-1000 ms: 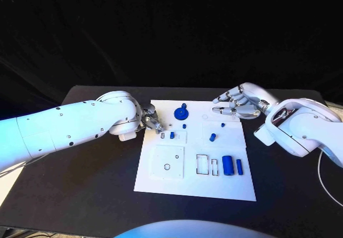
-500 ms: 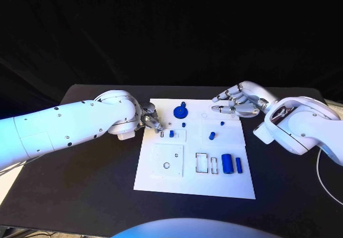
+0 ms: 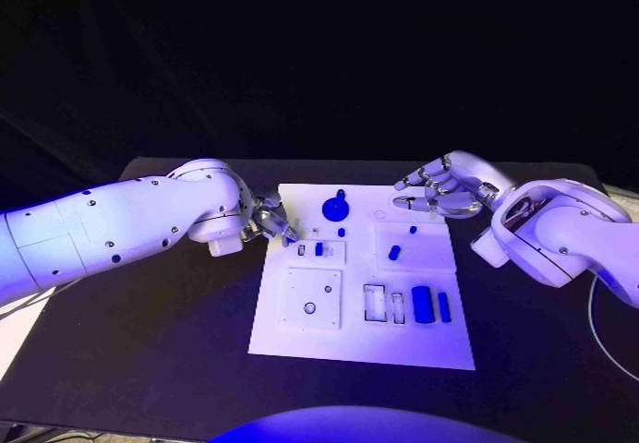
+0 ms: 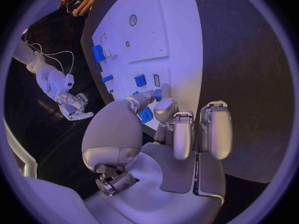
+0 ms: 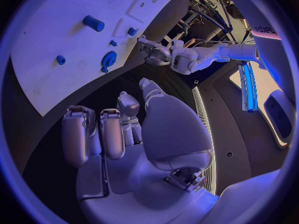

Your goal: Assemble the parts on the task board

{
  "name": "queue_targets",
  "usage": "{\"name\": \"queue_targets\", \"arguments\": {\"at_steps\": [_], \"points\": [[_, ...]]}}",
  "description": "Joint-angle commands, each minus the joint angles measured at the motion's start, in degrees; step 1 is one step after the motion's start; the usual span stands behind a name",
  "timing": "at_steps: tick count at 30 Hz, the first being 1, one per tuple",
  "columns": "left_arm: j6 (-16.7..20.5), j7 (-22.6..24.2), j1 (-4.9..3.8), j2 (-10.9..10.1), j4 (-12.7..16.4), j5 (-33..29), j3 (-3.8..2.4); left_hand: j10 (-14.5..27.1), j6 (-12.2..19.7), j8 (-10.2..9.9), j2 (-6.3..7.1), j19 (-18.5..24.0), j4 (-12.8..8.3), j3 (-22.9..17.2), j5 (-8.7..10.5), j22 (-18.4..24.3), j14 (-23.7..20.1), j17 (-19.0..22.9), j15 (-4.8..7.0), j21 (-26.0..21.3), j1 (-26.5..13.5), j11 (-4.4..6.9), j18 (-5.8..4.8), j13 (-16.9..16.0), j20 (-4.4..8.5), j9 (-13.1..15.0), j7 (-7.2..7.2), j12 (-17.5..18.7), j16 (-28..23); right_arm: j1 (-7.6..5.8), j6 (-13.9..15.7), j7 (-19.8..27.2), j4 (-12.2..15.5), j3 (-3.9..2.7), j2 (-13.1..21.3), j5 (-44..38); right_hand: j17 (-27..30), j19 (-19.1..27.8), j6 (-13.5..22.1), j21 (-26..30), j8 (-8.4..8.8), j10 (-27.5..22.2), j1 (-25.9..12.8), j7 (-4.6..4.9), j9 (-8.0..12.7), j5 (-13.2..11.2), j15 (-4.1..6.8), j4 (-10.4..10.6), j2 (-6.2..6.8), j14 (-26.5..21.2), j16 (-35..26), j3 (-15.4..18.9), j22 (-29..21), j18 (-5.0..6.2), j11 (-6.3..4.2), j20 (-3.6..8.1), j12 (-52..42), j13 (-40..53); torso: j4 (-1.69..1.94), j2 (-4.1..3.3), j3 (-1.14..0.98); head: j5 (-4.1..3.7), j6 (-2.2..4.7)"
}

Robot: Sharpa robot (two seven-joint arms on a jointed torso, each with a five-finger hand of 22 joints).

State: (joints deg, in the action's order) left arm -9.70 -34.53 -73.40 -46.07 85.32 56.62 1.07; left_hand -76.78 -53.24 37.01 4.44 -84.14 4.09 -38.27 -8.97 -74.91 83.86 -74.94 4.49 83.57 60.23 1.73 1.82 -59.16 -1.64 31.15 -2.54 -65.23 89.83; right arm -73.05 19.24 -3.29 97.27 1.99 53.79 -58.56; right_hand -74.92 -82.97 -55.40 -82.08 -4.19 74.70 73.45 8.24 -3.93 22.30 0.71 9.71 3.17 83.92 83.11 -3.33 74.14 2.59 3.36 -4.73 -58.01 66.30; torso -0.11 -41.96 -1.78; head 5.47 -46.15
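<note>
Left robot hand (image 3: 273,226) sits at the board's left edge, left of centre in the head view, fingers bunched toward the small blue piece (image 3: 319,249) in the little square plate — whether it pinches anything I cannot tell. In its wrist view the fingertips (image 4: 163,90) hang just beside that piece. Right robot hand (image 3: 440,194) hovers over the board's upper right corner, fingers loosely curled and apart, nothing in them. The task board (image 3: 333,346) lies mid-counter (image 3: 160,369); a round blue knob (image 3: 337,209) stands near its top, the big blue cylinder (image 3: 424,305) and slim bar (image 3: 443,307) lower right. To do this well, I'd say — approach squarely, pinch low, keep the piece upright, and don't nudge the board.
</note>
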Motion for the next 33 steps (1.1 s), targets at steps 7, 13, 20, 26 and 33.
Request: {"name": "queue_targets", "arguments": {"at_steps": [7, 13, 20, 26, 33], "points": [[-11.92, -1.25, -1.26, 1.44, -3.1, -11.36, -0.07, 0.01, -0.14, -0.45, -1.08, -1.89, -7.77, -7.77, 1.35, -7.89, 6.14, -15.06, 0.29, -0.66, -0.22, -0.14, 0.36, 0.43, 0.27, -0.4, -0.1, 0.7, 0.17, 0.04, -0.77, -0.07, -0.19, 0.02, -0.15, -0.55, -3.23, 0.3, 0.01, 0.26, 0.14, -0.43, 0.84, 0.06, 0.03, 0.4, 0.5, -0.03, -0.02, 3.47, -0.35, 0.46, -0.08, 0.75, -0.2, -0.05, 0.29, -0.13, -0.09, -0.04, 0.0, -0.08, -0.04], [-18.07, -2.62, -2.78, 3.62, -6.11, -12.64, -0.07, 0.2, -0.13, -0.51, -1.48, -1.8, -7.77, -7.86, 1.74, -7.76, 6.14, -15.06, 0.27, -0.81, -0.3, -0.18, 0.4, 0.7, 0.24, -0.44, -0.12, 0.97, 0.17, 0.05, -0.79, -0.06, -0.3, 0.04, -0.23, -0.55, -3.18, 0.31, 0.0, 0.27, 0.13, -0.42, 0.88, 0.06, 0.03, 0.41, 0.5, -0.04, -0.01, 3.46, -0.38, 0.48, -0.1, 0.76, -0.2, -0.05, 0.26, -0.11, -0.1, -0.12, 0.1, -0.3, 0.02], [-20.81, -3.07, -3.91, 7.11, -11.44, -8.85, -0.04, 0.23, -0.12, -0.51, -1.51, -1.81, -7.79, -7.87, 1.77, -7.78, 6.14, -15.06, 0.27, -0.8, -0.29, -0.18, 0.4, 0.75, 0.23, -0.43, -0.12, 1.02, 0.17, 0.07, -0.77, -0.09, -0.28, 0.05, -0.31, -0.55, -3.18, 0.31, 0.0, 0.27, 0.13, -0.42, 0.88, 0.06, 0.03, 0.41, 0.5, -0.04, -0.01, 3.46, -0.38, 0.48, -0.1, 0.76, -0.2, -0.05, 0.26, -0.11, -0.05, -0.03, -0.03, -0.22, -0.18], [-22.0, -2.79, -4.09, 8.95, -13.45, -2.94, 0.05, 0.23, -0.04, -0.52, -1.41, -1.86, -8.12, -7.87, 1.88, -7.9, 6.14, -15.06, 0.25, -0.7, -0.17, -0.17, 0.36, 0.68, 0.21, -0.36, -0.11, 0.97, 0.17, 0.07, -0.77, -0.1, -0.31, 0.06, -0.35, -0.55, -3.18, 0.31, 0.0, 0.27, 0.13, -0.42, 0.88, 0.06, 0.03, 0.41, 0.5, -0.04, -0.01, 3.46, -0.38, 0.48, -0.1, 0.76, -0.2, -0.05, 0.26, -0.11, -0.03, -0.03, 0.02, -0.15, -0.42], [-24.26, -3.13, -4.12, 10.74, -15.09, -0.89, 0.19, 0.27, 0.05, -0.54, -1.3, -1.87, -8.36, -7.68, 2.03, -7.94, 6.14, -15.06, 0.23, -0.67, -0.03, -0.2, 0.35, 0.75, 0.19, -0.3, -0.17, 1.03, 0.17, 0.07, -0.83, -0.12, -0.31, 0.06, -0.44, -0.55, -3.18, 0.31, 0.0, 0.27, 0.13, -0.42, 0.88, 0.06, 0.03, 0.41, 0.5, -0.04, -0.01, 3.46, -0.38, 0.48, -0.1, 0.76, -0.2, -0.05, 0.26, -0.11, -0.02, -0.01, 0.01, -0.01, -0.73]]}}
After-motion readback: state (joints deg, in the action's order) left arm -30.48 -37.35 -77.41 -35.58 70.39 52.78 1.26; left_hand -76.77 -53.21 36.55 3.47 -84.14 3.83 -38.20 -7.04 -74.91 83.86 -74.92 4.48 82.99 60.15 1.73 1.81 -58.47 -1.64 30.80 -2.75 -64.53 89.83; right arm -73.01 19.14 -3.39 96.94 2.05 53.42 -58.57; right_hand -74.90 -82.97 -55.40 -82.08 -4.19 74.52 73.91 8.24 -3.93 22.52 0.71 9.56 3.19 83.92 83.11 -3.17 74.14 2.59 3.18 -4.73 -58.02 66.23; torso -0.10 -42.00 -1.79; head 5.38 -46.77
